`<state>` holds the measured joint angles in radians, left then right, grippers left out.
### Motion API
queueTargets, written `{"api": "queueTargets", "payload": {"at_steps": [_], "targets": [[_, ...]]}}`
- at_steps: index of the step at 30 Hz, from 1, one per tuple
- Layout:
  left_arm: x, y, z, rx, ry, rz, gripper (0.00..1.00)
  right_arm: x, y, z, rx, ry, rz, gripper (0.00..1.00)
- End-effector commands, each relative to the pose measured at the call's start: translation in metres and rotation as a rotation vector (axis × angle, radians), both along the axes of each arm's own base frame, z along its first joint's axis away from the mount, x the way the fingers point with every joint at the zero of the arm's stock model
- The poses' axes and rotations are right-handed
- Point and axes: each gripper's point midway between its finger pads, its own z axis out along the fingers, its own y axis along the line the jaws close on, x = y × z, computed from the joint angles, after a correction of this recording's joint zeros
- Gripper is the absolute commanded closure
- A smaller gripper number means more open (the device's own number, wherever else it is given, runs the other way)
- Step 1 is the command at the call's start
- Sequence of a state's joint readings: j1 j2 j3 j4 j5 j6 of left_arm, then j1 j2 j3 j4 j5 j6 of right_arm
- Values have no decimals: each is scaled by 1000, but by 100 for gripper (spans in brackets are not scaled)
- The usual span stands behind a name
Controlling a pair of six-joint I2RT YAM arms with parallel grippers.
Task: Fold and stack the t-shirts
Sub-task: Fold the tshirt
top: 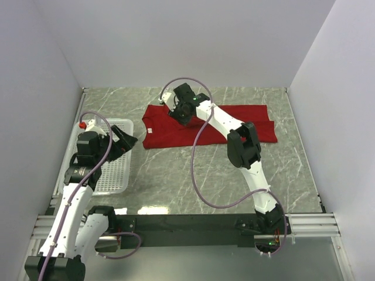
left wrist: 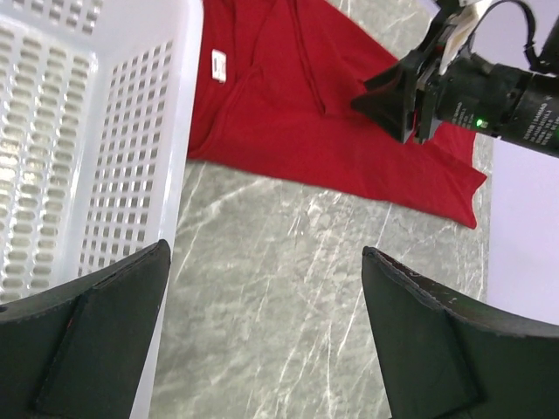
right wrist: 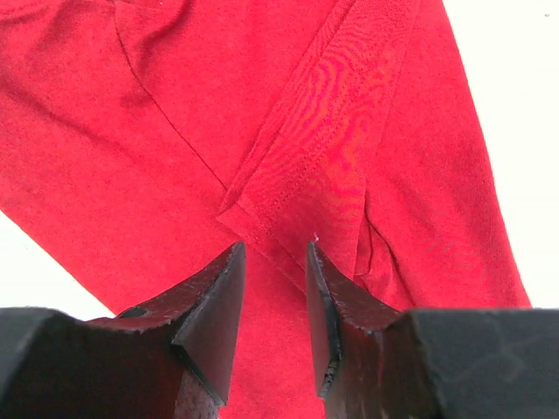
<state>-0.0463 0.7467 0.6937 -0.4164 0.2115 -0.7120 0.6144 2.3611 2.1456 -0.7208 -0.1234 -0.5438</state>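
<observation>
The deep-red t-shirt [top: 170, 136] lies partly folded into a long strip at the back middle of the marble table, its white neck tag [left wrist: 217, 65] towards the basket. My right gripper [top: 180, 116] hangs low over the shirt's left rear part. In the right wrist view its jaws [right wrist: 275, 249] stand a little apart over a hemmed fold of the red cloth [right wrist: 175, 131], with nothing pinched between them. It also shows in the left wrist view [left wrist: 384, 100]. My left gripper [top: 130, 140] is wide open and empty above bare table [left wrist: 266, 253] beside the basket's right wall.
A white plastic mesh basket [top: 114, 170] stands at the left of the table, its wall [left wrist: 188, 131] next to the shirt's collar end. White walls enclose the table on three sides. A purple cable [top: 196, 175] loops from the right arm.
</observation>
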Motion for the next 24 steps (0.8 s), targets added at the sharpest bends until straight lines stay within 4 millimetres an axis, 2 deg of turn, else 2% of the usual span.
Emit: {"api": "queueTargets", "payload": {"at_steps": [1,11,18,24], "targets": [[-3,-3,8,-34,-27,2,5,3,7,-3,-10,-32,7,59],[-5,-4,-2,-43,2,-4,5,-12,15,-24,-38,-4,41,61],[-6,-4,-5,-40,11,-3,5,-8,13,-41,-70,1,25,62],[-5,-5,-7,-44,18,-5,5,-3,12,-46,-87,-11,17,65]]}}
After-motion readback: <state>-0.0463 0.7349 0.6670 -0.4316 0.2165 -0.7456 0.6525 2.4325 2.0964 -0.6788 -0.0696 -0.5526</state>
